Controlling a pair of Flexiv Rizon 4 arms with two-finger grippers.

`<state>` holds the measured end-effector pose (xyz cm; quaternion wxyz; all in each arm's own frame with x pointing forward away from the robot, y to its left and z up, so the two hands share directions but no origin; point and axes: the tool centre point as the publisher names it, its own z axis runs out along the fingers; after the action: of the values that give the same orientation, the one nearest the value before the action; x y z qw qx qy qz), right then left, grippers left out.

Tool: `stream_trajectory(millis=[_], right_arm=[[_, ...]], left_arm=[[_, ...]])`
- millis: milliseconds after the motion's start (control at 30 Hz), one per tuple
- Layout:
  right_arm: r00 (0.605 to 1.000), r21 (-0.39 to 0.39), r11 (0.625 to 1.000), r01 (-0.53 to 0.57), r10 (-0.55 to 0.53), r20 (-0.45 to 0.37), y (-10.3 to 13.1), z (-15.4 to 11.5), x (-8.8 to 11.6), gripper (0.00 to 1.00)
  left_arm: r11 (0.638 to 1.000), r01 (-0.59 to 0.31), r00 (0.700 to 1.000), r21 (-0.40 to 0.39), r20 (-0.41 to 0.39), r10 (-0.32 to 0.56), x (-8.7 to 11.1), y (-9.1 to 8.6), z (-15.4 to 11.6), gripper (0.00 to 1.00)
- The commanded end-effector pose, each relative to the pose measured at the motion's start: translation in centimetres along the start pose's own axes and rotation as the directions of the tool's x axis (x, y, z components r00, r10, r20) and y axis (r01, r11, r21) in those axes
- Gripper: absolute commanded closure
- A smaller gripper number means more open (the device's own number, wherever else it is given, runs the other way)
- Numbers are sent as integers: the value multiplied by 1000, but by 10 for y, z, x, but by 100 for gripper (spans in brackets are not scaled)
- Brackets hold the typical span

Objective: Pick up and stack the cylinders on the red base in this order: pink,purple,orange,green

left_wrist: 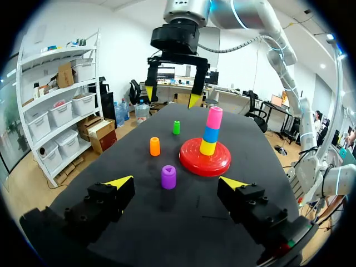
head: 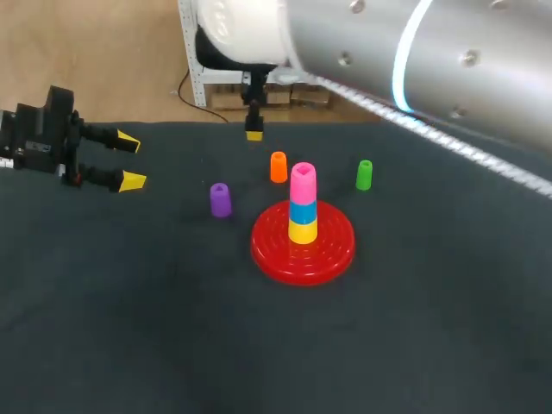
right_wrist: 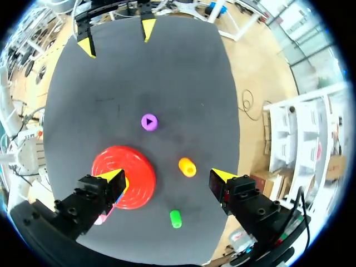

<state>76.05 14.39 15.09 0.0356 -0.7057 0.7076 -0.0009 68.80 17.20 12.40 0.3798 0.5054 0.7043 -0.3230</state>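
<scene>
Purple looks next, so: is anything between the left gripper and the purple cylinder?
Nothing visible. Only bare table lies between the open left gripper and the purple cylinder; the orange cylinder stands beyond it.

The right arm point(head: 431, 60) is formed as a thick, brushed-silver metal tube. It is studded with small round screws and ringed by a glowing light-blue band point(head: 405, 52). Its joint is capped in glossy white. A grey ribbed cable hose point(left_wrist: 239, 44) is run along it. The right gripper point(left_wrist: 171, 95) is made of a round black body and two slim black fingers point(left_wrist: 150, 72), tipped with bright yellow wedges. The left gripper point(head: 129, 160) is built of blocky black parts dotted with recessed screw holes, and is likewise tipped in yellow.
</scene>
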Motion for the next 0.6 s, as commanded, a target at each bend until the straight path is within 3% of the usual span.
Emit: stream_trajectory(millis=[33,267,600], right_arm=[[998,-135,990,36,-42,-47,-5,16,-25,0],[994,-118,989,89,-96,-47,9,36,-43,0],[997,-80,995,67,-69,-31,17,69,-50,0]], left_arm=[[1000,-3,1000,-4,5,3,1,-1,0,0],[1000,-3,1000,-4,5,3,1,-1,0,0],[1000,-3,1000,-4,5,3,1,-1,0,0]])
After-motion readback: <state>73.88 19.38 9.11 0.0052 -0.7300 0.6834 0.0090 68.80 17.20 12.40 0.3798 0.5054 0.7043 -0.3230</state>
